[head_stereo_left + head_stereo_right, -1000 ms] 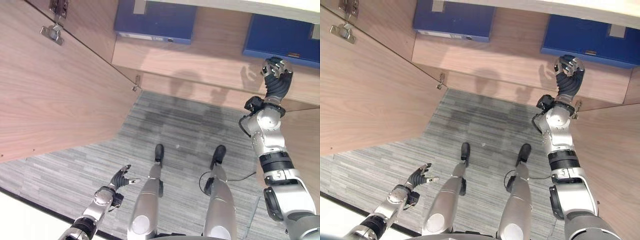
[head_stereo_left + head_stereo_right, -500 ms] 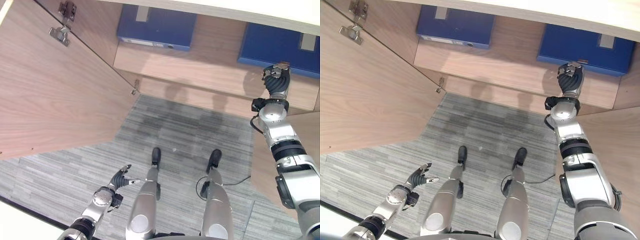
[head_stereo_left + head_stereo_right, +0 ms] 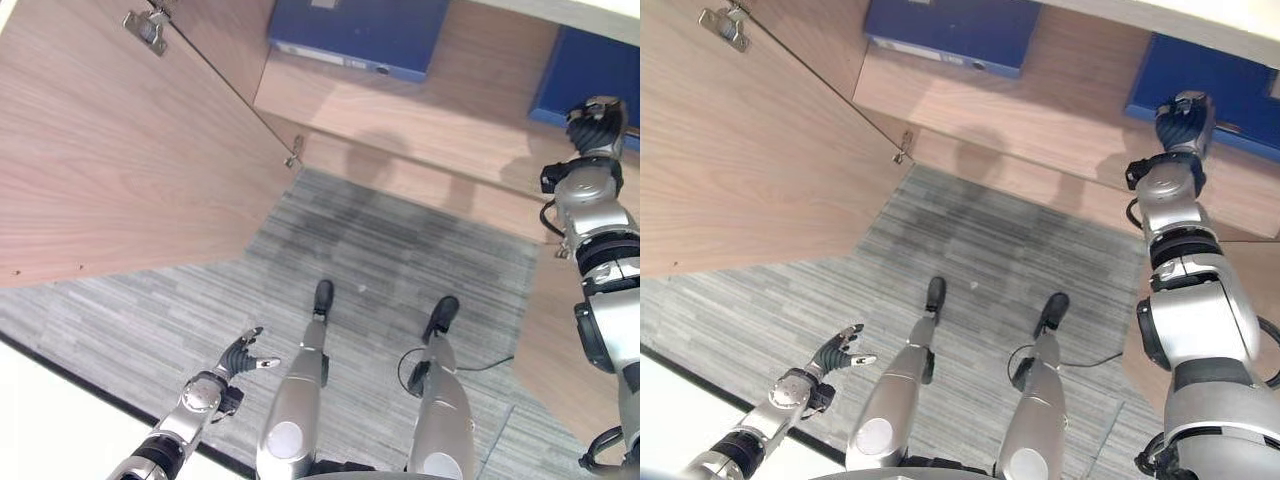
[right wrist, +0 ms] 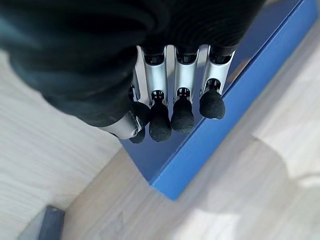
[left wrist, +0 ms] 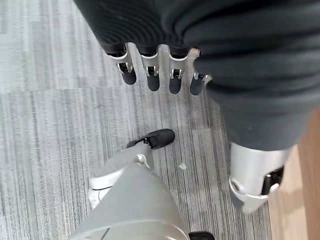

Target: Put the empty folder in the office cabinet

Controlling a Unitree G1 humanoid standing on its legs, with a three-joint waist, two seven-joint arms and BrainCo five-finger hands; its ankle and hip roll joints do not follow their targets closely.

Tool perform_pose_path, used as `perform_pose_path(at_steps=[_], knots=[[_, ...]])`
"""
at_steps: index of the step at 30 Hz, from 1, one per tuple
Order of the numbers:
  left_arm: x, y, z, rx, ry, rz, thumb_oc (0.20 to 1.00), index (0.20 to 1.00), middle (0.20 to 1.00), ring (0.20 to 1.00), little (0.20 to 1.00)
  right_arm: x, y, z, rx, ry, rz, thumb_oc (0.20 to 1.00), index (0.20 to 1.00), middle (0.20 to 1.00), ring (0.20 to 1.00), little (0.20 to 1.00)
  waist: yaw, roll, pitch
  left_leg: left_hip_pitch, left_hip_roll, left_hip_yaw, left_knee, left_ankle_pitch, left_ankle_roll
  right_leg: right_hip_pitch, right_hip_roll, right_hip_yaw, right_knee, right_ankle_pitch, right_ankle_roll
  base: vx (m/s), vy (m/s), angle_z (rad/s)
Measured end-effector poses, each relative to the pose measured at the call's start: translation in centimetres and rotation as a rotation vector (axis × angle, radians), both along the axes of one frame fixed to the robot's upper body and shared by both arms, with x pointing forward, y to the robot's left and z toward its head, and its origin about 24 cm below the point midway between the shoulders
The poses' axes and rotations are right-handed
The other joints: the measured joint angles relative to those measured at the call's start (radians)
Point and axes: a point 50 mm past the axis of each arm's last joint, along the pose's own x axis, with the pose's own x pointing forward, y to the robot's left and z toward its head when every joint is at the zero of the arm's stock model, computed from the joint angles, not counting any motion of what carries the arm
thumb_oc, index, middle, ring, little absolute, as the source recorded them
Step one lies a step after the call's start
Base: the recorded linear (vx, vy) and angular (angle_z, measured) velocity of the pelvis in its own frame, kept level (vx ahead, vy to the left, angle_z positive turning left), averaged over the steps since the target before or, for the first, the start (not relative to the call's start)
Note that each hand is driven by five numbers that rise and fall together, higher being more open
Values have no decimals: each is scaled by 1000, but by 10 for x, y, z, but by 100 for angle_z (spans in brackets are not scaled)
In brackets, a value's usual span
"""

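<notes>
Two blue folders lie flat on the cabinet shelf (image 3: 450, 110): one at the left (image 3: 360, 30), one at the right (image 3: 590, 75). My right hand (image 3: 594, 122) is raised to the front edge of the right folder. In the right wrist view its fingers (image 4: 182, 107) are curled nearly shut and point at a corner of that blue folder (image 4: 245, 80) without gripping it. Low at my left side hangs my left hand (image 3: 240, 356), open over the carpet, with its fingers (image 5: 152, 75) spread and nothing in them.
The cabinet's left door (image 3: 110, 170) stands wide open, with a metal hinge (image 3: 148, 24) near its top. Another wooden door panel (image 3: 560, 330) stands open by my right arm. Grey striped carpet (image 3: 380, 240) covers the floor below the shelf.
The whole picture has shifted, so the camera moved. My right hand stays at the right folder's front edge, with its arm more upright. The left hand has not moved.
</notes>
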Motion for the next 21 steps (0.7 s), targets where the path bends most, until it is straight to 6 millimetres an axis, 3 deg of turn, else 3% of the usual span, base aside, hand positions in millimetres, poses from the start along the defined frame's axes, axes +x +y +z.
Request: perform_pose_path(at_steps=[6,11,17,21], knots=[[8,-7,4,-7,-21,-26,1000,1000,1000,1000,1000,-9,-21,8,-4,26,-83,200,200,200,200,200,12,20,22,-32,-1,-12,1,6,-1,-28,-2,-11,9,-1,0,3,-15,5],[10,-11,8,-16,-43,-33,1000,1000,1000,1000,1000,-11,-25,8,-5,26,-95,200,200,200,200,200,15,29,35,-36,-1,-15,1,7,-2,-45,-5,-11,39,-16,3,0,0,0],[12,-13,8,-22,-56,-8,1000,1000,1000,1000,1000,-11,-24,-1,34,19,-93,200,200,200,200,200,14,29,35,-37,1,-21,1,8,-2,-54,-7,-12,65,-32,2,0,-2,1],[13,-16,8,-29,-67,16,1000,1000,1000,1000,1000,-4,-3,-12,29,-9,-30,200,200,200,200,200,-1,28,36,-45,1,-24,1,9,-4,-61,-7,-13,68,-34,3,0,0,0]])
